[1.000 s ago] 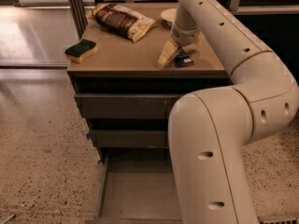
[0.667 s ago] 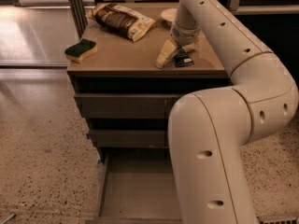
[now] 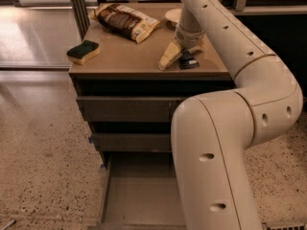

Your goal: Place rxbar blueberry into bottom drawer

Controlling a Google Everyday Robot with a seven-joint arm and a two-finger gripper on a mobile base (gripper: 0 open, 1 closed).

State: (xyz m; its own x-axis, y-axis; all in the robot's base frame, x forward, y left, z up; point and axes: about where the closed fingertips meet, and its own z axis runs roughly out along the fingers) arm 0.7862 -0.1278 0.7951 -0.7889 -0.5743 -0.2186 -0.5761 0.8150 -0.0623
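Reaching rxbar blueberry (image 3: 188,60) by cabinet's (image 3: 125,63) front edge, hand (image 3: 182,56) spread, bottom drawer (image 3: 139,198) open.

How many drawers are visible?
3: top drawer and middle drawer under the countertop, bottom drawer pulled open below, partly hidden by the arm. The claw is on the countertop's right side.

Jaws at rxbar blueberry (image 3: 188,60) on cabinet (image 3: 129,56)

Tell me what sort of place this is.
Probably an office break area or kitchenette: a drawer cabinet topped with a snack bag and sponge, on speckled floor. The gripper is at the cabinet top.
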